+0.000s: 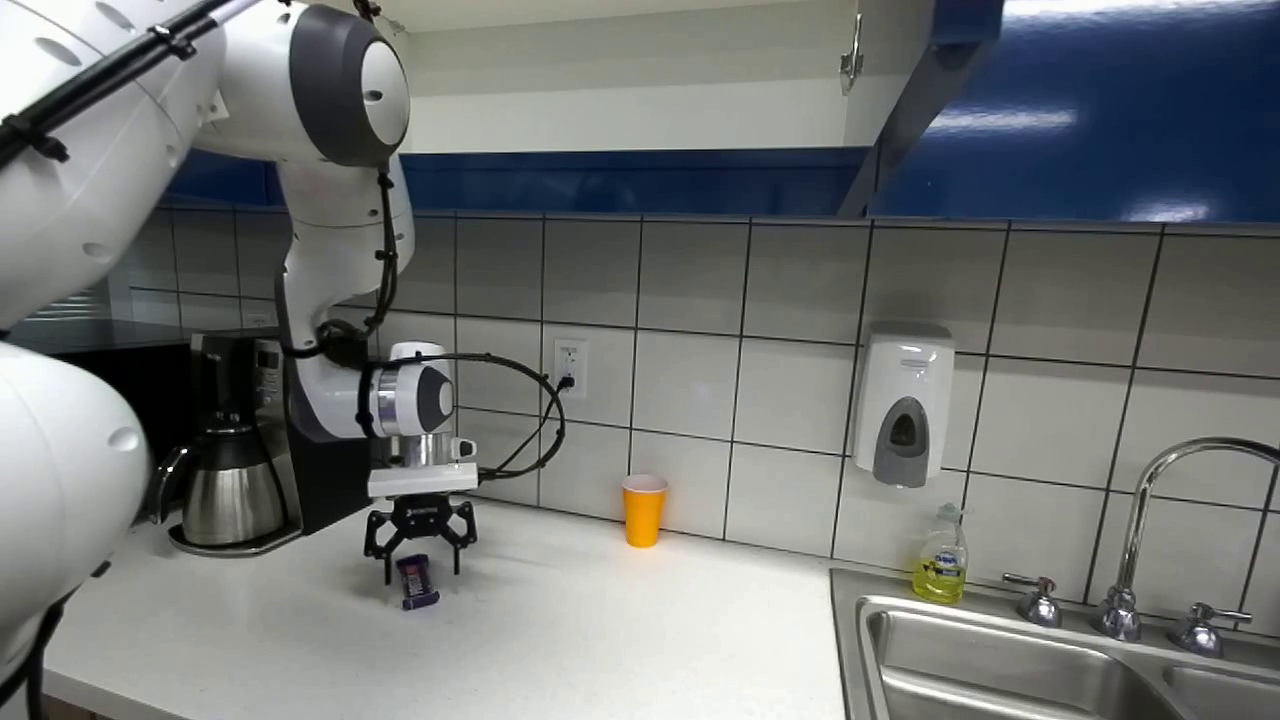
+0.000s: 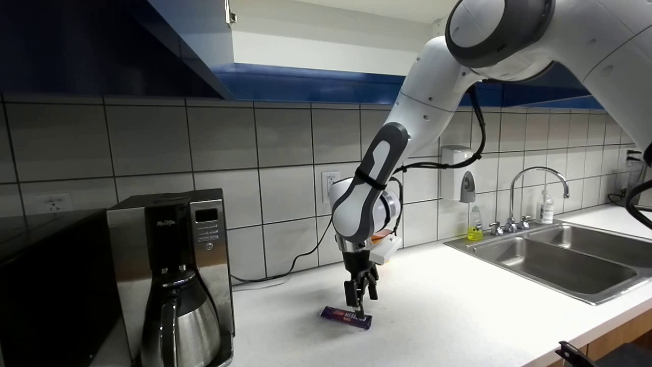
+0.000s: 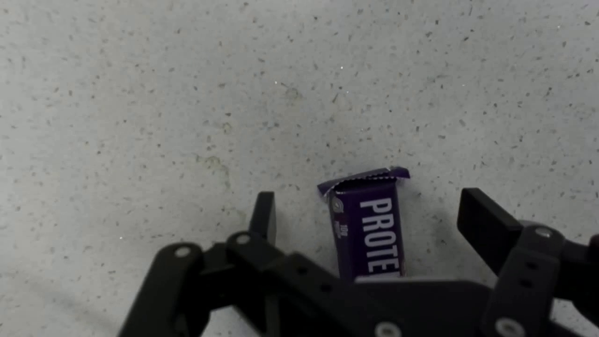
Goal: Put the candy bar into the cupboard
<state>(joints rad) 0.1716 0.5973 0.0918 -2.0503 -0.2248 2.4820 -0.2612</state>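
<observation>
The candy bar is a dark purple wrapped packet lying flat on the white counter. It also shows in an exterior view and in the wrist view, where its lower end is hidden by my gripper's body. My gripper points down just above the bar, fingers open, with nothing between them touching. In the wrist view the fingers stand on either side of the bar with gaps on both sides. The cupboard hangs overhead with a blue front edge, white interior and raised blue door; it also shows in an exterior view.
An orange cup stands by the tiled wall. A coffee maker stands at one end of the counter. A soap dispenser, a dish soap bottle and a sink with a faucet are at the other end.
</observation>
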